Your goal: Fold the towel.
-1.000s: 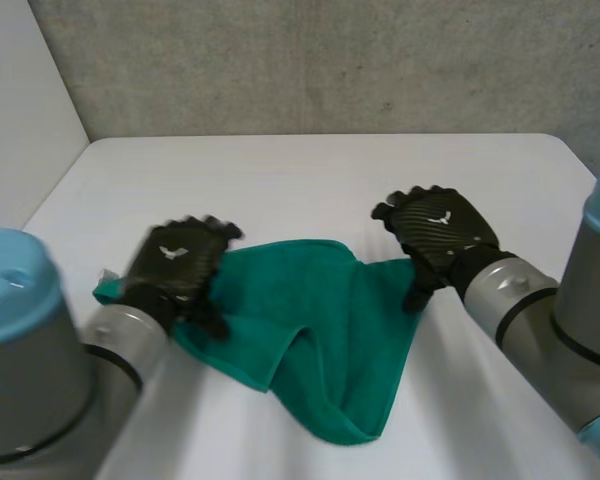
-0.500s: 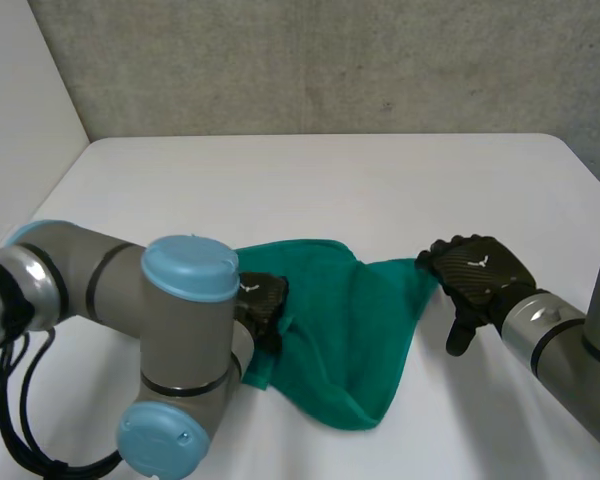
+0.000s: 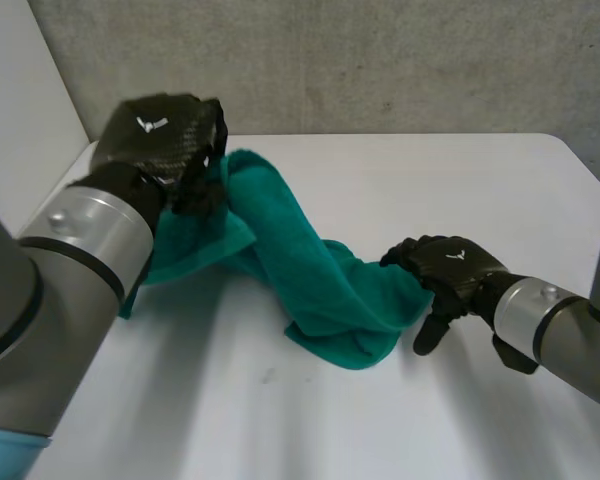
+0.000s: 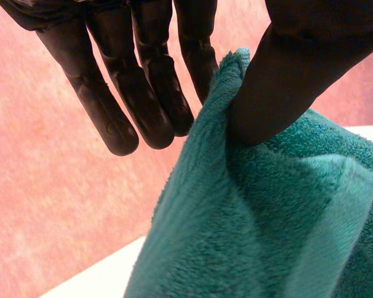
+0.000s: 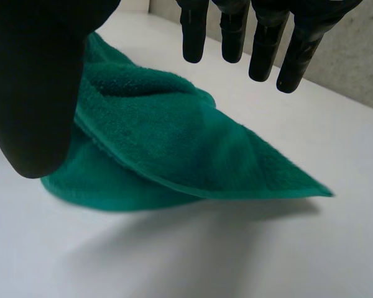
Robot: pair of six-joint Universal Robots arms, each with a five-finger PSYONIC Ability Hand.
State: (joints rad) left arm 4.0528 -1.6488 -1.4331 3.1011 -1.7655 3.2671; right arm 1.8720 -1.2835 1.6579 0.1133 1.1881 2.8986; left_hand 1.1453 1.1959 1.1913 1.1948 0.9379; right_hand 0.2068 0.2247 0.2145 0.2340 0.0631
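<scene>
- While the left hand (image 3: 162, 135) hangs raised at the far left, its thumb (image 4: 286, 81) pinches an edge of the green towel (image 3: 310, 275) against its fingers (image 4: 193, 56).
- From that grip the towel slopes down and right to a bunched heap on the white table (image 3: 410, 170), near its middle.
- Right hand (image 3: 450, 268) sits low at the heap's right end, fingers (image 5: 233, 31) straight, thumb apart, gripping nothing; the towel's folded end lies in front of its palm.

Rumpled green towel (image 3: 330, 290) partly on white table (image 3: 400, 190)
</scene>
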